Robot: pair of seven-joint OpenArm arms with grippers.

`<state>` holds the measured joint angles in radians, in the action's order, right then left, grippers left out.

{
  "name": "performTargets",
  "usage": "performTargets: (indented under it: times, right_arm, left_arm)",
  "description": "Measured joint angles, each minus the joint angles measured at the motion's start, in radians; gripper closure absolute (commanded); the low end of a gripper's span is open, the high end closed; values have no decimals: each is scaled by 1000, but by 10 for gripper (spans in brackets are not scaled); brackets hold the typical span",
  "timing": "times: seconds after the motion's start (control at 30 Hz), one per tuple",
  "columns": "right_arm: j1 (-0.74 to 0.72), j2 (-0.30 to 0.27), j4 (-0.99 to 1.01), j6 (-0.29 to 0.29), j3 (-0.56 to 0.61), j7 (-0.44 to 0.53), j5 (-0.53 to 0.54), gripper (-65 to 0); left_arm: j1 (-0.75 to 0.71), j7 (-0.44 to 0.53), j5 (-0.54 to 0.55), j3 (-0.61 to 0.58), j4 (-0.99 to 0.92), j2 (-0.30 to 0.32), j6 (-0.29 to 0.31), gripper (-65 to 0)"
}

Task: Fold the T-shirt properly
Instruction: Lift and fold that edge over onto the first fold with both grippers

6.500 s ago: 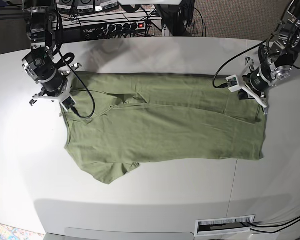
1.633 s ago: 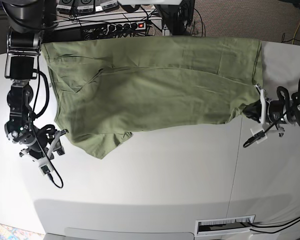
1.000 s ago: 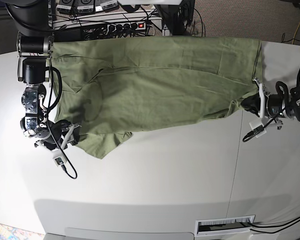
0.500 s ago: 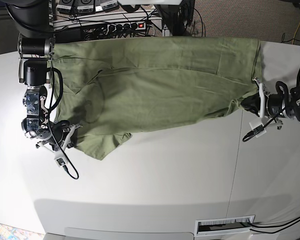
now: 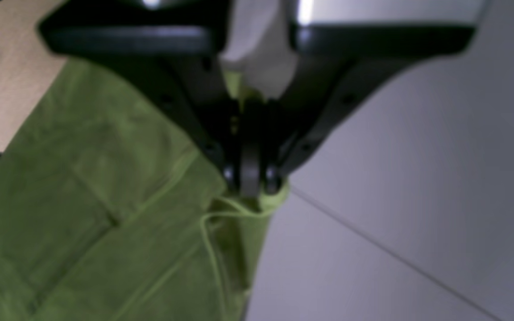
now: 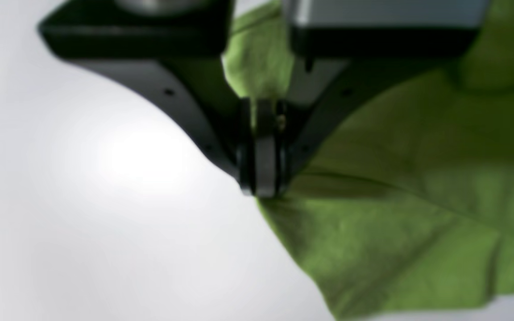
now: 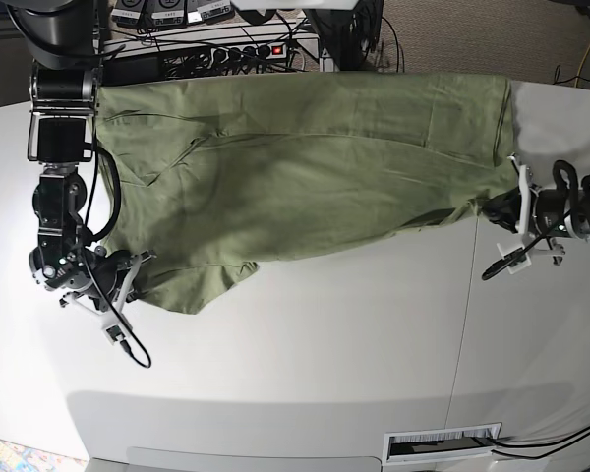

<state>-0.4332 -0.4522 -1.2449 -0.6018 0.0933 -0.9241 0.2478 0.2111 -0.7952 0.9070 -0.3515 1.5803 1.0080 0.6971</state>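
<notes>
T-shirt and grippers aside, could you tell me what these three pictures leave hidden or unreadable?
- Base view: the T-shirt runs past the table far edge, hiding the table there.
- Base view: the left gripper and right gripper are too small to show how much fabric they pinch.
- Wrist views: the fingertips hide the fabric pinched between them; only the fabric beside each gripper shows.

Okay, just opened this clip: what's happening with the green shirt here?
A two-arm robot is partway through folding the T-shirt. The left gripper is shut on the cloth at one edge, and the right gripper is shut on it at the opposite end. The shirt spreads between them over the white table, its far edge reaching the table's back. No fold is finished.
</notes>
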Motion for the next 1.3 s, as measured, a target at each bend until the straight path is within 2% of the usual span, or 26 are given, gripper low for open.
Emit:
performTargets:
  times: [0.17,0.3,0.43,0.83,0.93,1.13,1.23,1.3]
  right_arm:
    - [62,-80,-119,-1,1,-87,88,0]
    - [119,-136,-161,-2,1,-92,147,0]
    - [172,-163,-197,-2,2,-97,153,0]
    - [245,-171,-273,-1,2,-135,169,0]
    - [245,-171,-273,-1,2,-171,200,0]
    - [245,-171,-275,-1,2,-170,229,0]
    - [241,-171,-296,-2,0,-63,177,0]
    - [220,-171,-300,-4,-10,-31,172,0]
  left_arm:
    - [0,-13,10,0,33,55,0,0]
    - [0,-74,125,0,37,89,0,0]
    - [-10,-120,185,0,37,97,1,0]
    - [-224,-124,182,0,38,95,0,0]
    - [-254,-124,182,0,38,92,0,0]
    - [-278,-124,179,0,38,81,0,0]
    - [-278,-121,176,0,38,72,0,0]
    - [-278,-109,176,0,38,72,0,0]
